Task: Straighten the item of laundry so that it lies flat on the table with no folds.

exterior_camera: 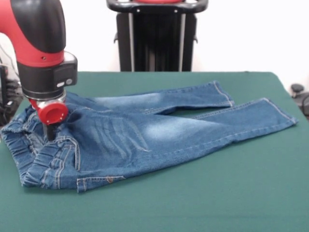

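Green felt-like cloth covers the table (203, 203), which fills the lower two thirds of the front view; a pale wall lies behind it, and a black upright stand (157, 36) rises at top centre.

Front view. The jeans (145, 137) lie on the table across the middle of the frame, waist at the left and legs running to the right. The elastic waistband (29, 154) is bunched and rumpled at the left edge of the garment, with tan stitching visible along the pocket seams. Faded whisker lines mark the thigh area at centre. The two legs diverge toward the right: the upper leg (193, 96) ends at a hem in the upper right of centre, while the lower leg (251, 121) reaches further toward the right edge of the table. A stitched pocket shows along the lower left edge.

The red and black arm (41, 43) descends from the upper left corner. Its gripper (49, 131) is down at the waist area of the jeans, just right of the waistband and apparently touching the denim. The dark fingers show below a red round part of the wrist, closed, but whether they are holding cloth cannot be told.
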`<state>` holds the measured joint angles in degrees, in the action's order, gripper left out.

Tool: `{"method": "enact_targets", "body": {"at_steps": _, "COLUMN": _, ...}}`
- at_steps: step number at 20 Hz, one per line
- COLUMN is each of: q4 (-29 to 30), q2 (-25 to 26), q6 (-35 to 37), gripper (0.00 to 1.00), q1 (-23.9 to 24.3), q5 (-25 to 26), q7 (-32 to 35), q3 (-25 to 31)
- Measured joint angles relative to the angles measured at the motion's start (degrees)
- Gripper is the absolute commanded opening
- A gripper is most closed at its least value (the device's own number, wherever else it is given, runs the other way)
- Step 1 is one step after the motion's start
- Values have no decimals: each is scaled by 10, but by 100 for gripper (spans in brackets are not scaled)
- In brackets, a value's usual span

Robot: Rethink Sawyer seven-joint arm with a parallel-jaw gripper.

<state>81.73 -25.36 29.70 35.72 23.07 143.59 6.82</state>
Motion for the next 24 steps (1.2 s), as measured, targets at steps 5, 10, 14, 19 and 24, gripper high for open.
{"method": "enact_targets", "body": {"at_steps": 5, "q4": -10, "q2": -2, "q6": 5, "gripper": 0, "q1": -13, "q5": 25, "q7": 0, "q3": -8}}
{"method": "enact_targets", "body": {"at_steps": 10, "q4": -35, "q2": 8, "q6": 5, "gripper": 0, "q1": -28, "q5": 69, "q7": 0, "q3": -28}}
{"method": "enact_targets", "body": {"at_steps": 14, "q4": -48, "q2": 19, "q6": -1, "gripper": 0, "q1": -42, "q5": 93, "q7": 0, "q3": -46}}
{"method": "enact_targets", "body": {"at_steps": 19, "q4": -63, "q2": 38, "q6": -21, "gripper": 0, "q1": -63, "q5": 123, "q7": 0, "q3": -68}}
{"method": "enact_targets", "body": {"at_steps": 24, "q4": -63, "q2": 36, "q6": -23, "gripper": 0, "q1": -61, "q5": 124, "q7": 0, "q3": -69}}
